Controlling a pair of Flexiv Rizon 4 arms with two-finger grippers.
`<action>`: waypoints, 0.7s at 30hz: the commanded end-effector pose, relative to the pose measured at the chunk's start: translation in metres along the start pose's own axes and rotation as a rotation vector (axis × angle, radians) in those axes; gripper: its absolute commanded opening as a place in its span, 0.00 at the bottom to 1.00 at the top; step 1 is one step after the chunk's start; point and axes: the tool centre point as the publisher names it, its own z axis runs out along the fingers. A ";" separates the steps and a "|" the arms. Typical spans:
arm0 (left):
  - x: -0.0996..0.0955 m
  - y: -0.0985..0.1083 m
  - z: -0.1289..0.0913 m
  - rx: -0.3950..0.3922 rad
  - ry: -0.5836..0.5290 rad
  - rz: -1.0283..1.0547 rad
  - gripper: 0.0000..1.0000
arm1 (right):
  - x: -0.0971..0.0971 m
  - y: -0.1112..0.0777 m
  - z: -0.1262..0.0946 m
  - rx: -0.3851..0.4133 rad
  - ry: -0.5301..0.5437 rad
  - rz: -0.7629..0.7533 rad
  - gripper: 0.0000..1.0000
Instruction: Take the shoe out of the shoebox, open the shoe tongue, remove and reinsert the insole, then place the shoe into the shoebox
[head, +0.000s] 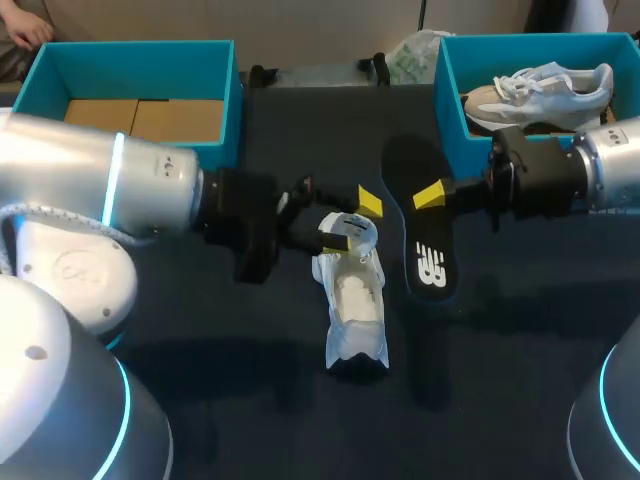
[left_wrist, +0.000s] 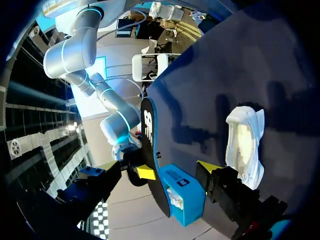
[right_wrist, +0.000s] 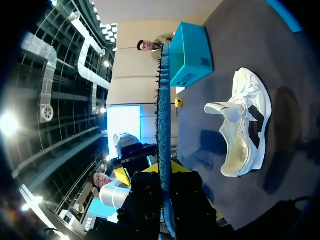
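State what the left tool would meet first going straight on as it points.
Probably the black insole held by the right tool, just ahead; the white shoe lies off to the side.

White shoe (head: 355, 300) ctr table, blk insole (head: 428, 250) beside

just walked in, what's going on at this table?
Insole step. The right gripper has its jaws shut on the black insole, which is out of the shoe and held beside it. The white shoe lies on the table, outside both boxes. The left gripper is at the shoe's opening, jaws open. A second shoe sits in the right box.
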 end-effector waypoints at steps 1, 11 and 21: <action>-0.008 0.008 -0.025 0.056 0.145 -0.008 1.00 | -0.008 0.002 0.006 0.006 -0.001 0.006 0.00; -0.031 0.018 -0.028 0.083 0.323 -0.070 1.00 | -0.019 0.004 0.012 0.023 0.006 0.014 0.00; -0.048 0.026 -0.024 0.072 0.534 -0.129 1.00 | -0.026 0.005 0.015 0.039 -0.008 0.015 0.00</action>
